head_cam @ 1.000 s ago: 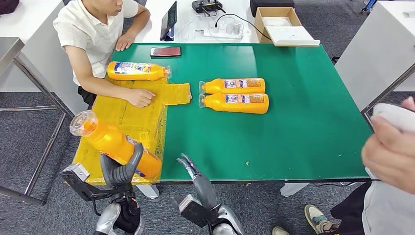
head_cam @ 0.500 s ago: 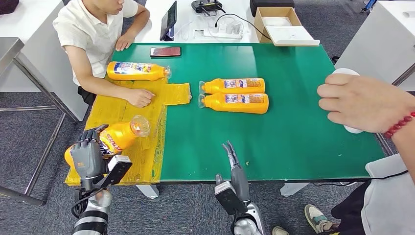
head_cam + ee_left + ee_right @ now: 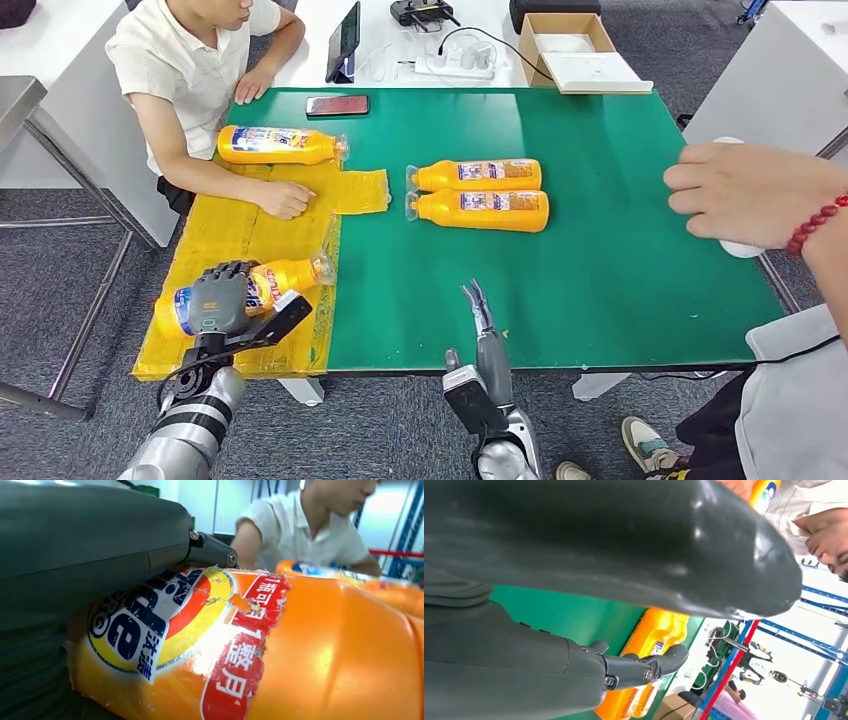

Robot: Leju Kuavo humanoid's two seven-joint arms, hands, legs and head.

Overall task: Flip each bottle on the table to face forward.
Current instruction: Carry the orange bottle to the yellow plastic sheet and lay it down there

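Note:
My left hand [image 3: 220, 296] grips an orange bottle [image 3: 262, 286] just above the yellow mat [image 3: 240, 235] near the front left, its clear cap toward the green table [image 3: 600, 270]. Close up, the left wrist view has that bottle's blue and yellow label [image 3: 165, 620] facing the camera. Two orange bottles [image 3: 478, 175] [image 3: 482, 210] lie side by side mid-table, caps pointing left. Another bottle [image 3: 280, 145] lies at the mat's far end. My right hand [image 3: 485, 330] hovers open at the table's front edge, fingers straight; its dark fingers [image 3: 639, 670] appear before an orange bottle [image 3: 659, 635].
A seated person rests a hand [image 3: 285, 200] on the mat. Another person's hand [image 3: 750, 195] with a red bracelet reaches over the table's right edge. A phone [image 3: 338, 105] lies at the far edge, and a cardboard box [image 3: 575, 50] stands behind the table.
My left hand has brought the bottle down from a raised tilt to nearly level just above the mat, turning its label up. My right hand moved rightward. The person's hand at right shifted.

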